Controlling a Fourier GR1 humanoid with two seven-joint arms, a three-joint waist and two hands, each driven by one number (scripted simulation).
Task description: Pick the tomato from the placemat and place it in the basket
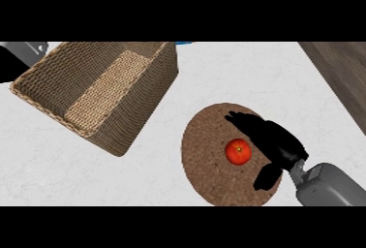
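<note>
A red tomato [238, 151] lies near the middle of a round brown cork placemat [207, 160] on the white counter. My right hand [275, 140] hovers over the mat just right of the tomato, fingers stretched toward the far left and thumb hanging below; it is open and holds nothing. A woven wicker basket [50, 99] stands at the upper left, its inside empty. Of my left arm only a grey and black part [18, 55] shows at the far left edge behind the basket; the hand itself is out of sight.
A dark wooden strip [343, 72] runs along the counter's right side. A small blue object [184, 42] peeks out behind the basket at the top edge. White counter lies between basket and mat.
</note>
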